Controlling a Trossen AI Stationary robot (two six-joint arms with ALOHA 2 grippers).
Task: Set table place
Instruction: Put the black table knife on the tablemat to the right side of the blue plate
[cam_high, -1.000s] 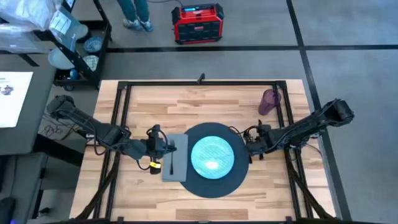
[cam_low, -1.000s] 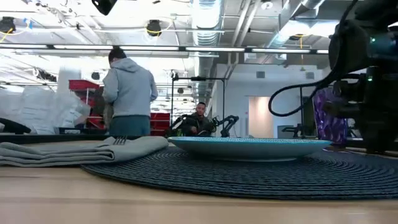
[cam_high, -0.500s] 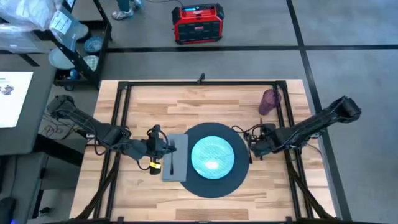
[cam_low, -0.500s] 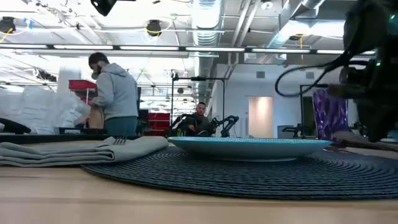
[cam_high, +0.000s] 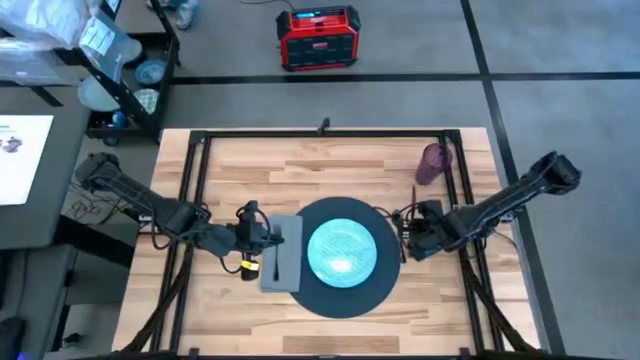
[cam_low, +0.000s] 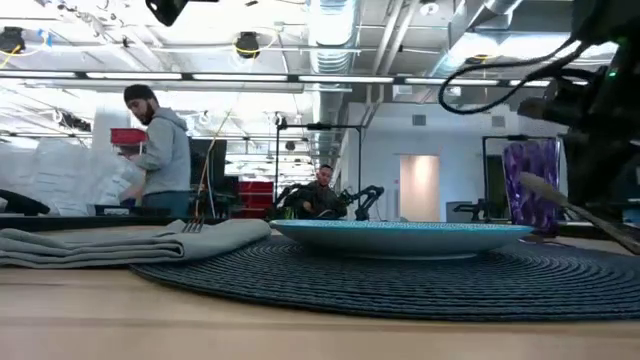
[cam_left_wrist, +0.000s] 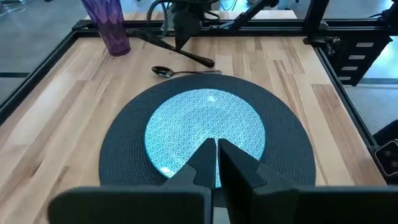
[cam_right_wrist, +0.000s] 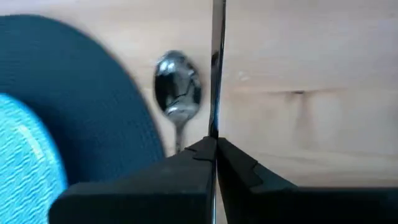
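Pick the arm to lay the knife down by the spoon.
Right. The right gripper has its jaws shut on the knife, above bare table beside the spoon at the mat's edge. The left gripper is across the plate, over the napkin.

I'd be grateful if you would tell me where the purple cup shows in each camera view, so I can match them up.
High view: purple cup upper right on the table, beyond the mat.
Low view: purple cup at the right, behind the plate.
Left wrist view: purple cup at the top left.
Right wrist view: not in it.
Shared landmark: the teal plate.
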